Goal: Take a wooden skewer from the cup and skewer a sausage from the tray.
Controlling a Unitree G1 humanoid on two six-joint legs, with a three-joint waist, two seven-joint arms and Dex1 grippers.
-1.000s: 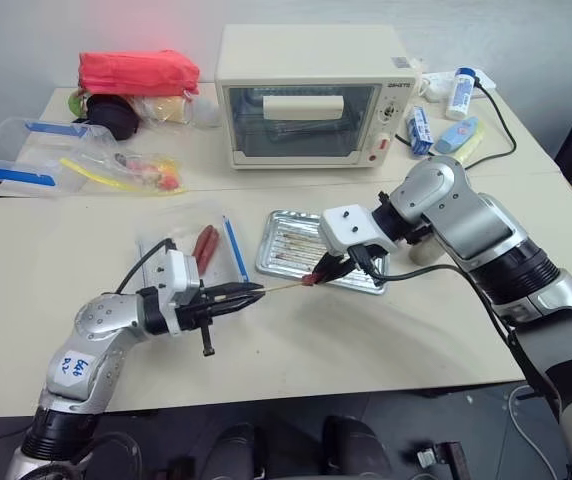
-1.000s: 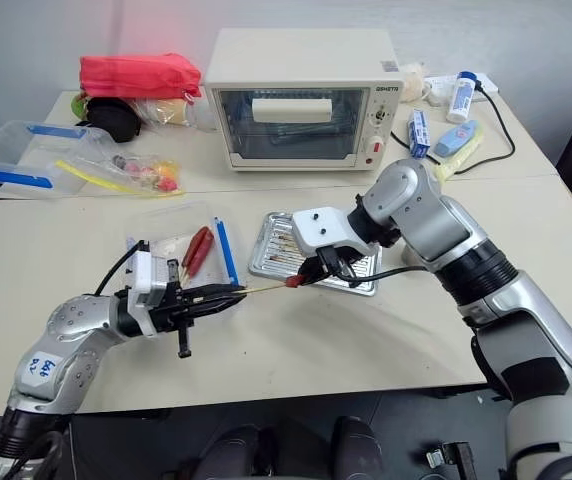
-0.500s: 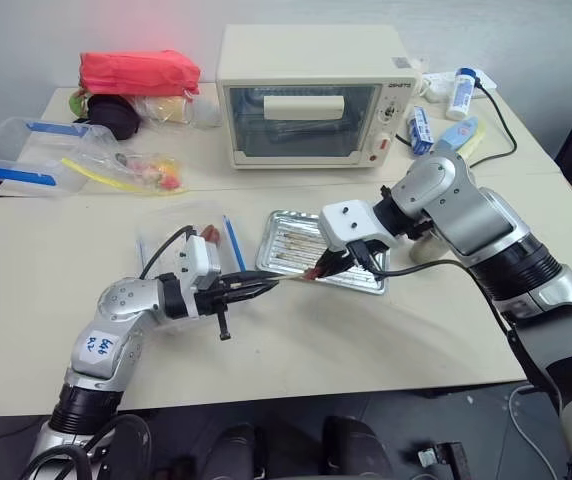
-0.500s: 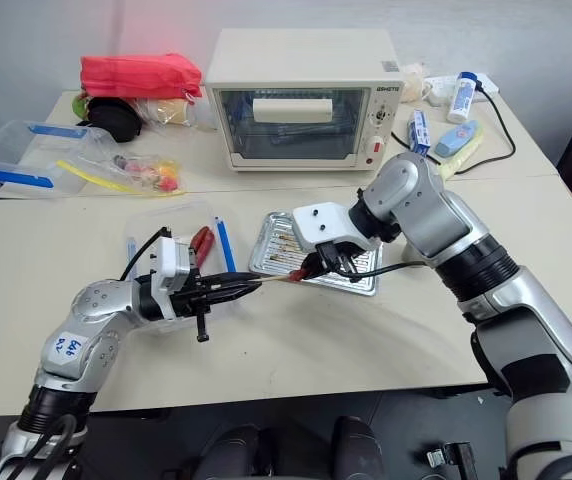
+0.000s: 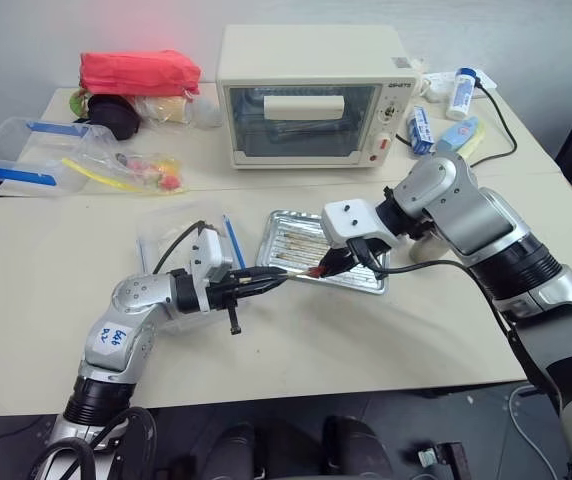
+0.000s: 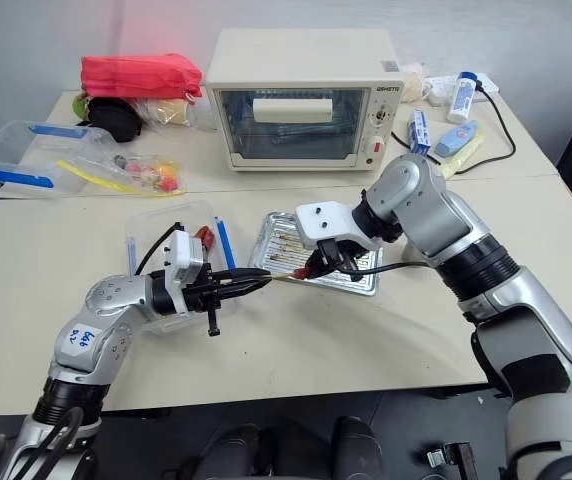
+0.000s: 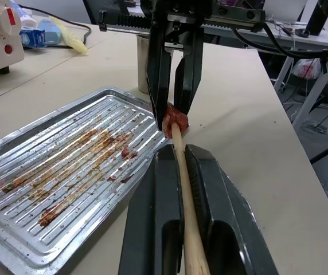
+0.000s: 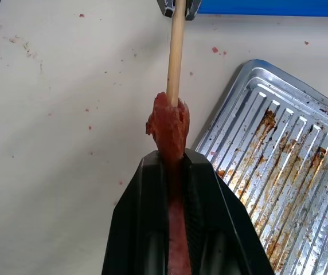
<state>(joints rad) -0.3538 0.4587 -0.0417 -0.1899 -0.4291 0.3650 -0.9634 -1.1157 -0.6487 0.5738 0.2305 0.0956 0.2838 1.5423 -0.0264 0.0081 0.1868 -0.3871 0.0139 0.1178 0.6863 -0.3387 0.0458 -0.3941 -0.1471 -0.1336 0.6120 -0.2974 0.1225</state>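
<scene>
Pushing the wooden skewer (image 7: 179, 166), clenched in our left gripper (image 7: 181, 172), into the sausage (image 8: 168, 127) grasped by our right gripper (image 8: 175, 166) over the tray's (image 7: 15, 229) near edge, we judged the piercing under way, needing a straight push next.

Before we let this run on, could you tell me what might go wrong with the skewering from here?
1. The sausage end looks torn where the wooden skewer enters; further pushing may split it.
2. The right gripper pinches the sausage narrowly, so it could slip out under the push.
3. The left gripper holds the thin skewer toward its rear end; off-axis force might bend or snap it above the tray.
</scene>
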